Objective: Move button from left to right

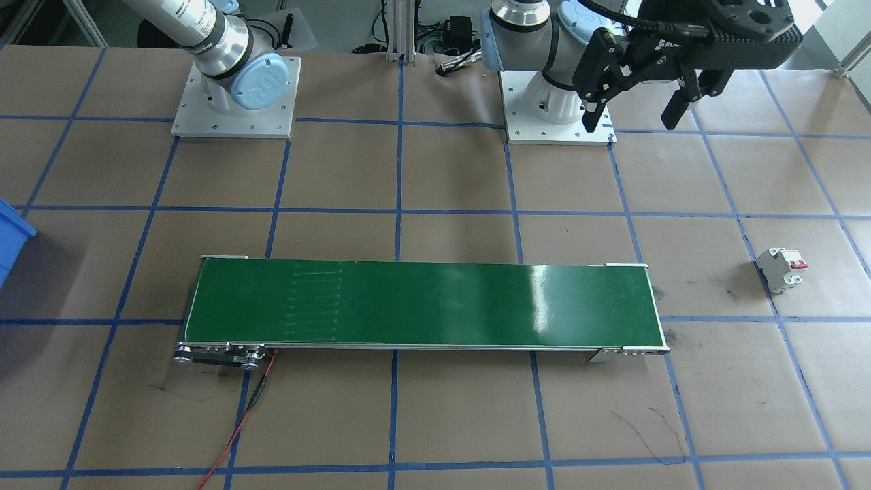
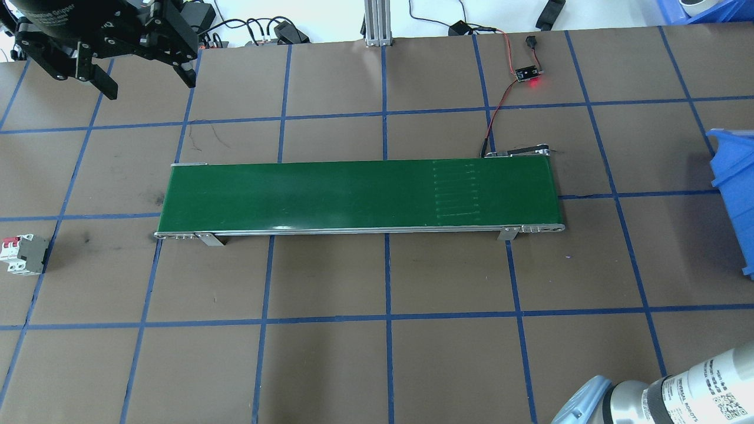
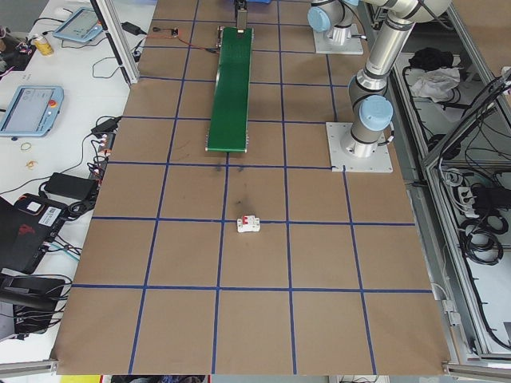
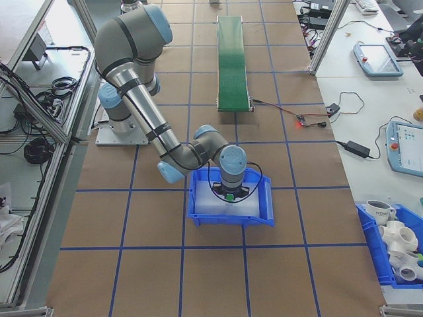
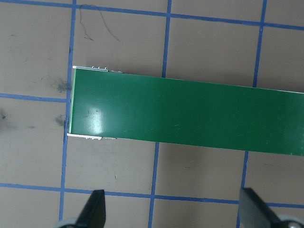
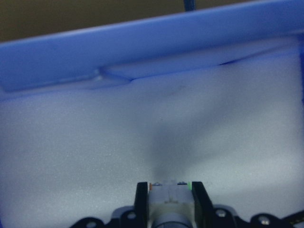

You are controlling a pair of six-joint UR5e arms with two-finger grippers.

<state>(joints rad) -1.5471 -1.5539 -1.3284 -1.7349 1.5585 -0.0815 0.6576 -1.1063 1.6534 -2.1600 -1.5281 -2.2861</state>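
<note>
Right wrist-mounted: button (image 6: pixel 169 199) clamped between right gripper (image 6: pixel 169 202) fingers, above bin (image 6: pixel 142 52) foam

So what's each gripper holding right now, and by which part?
The right gripper has the button clamped by its two sides between the fingers, over the blue bin. The left gripper is open, holding nothing.

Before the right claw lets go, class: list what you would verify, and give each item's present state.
1. Button held between the right claw fingers: ok.
2. Right claw inside the blue bin, over its white foam: ok.
3. Button touching the foam: cannot tell.
4. Left claw open, over the conveyor belt, far from the bin: ok.
5. Foam below the button free of other parts: ok.
</note>
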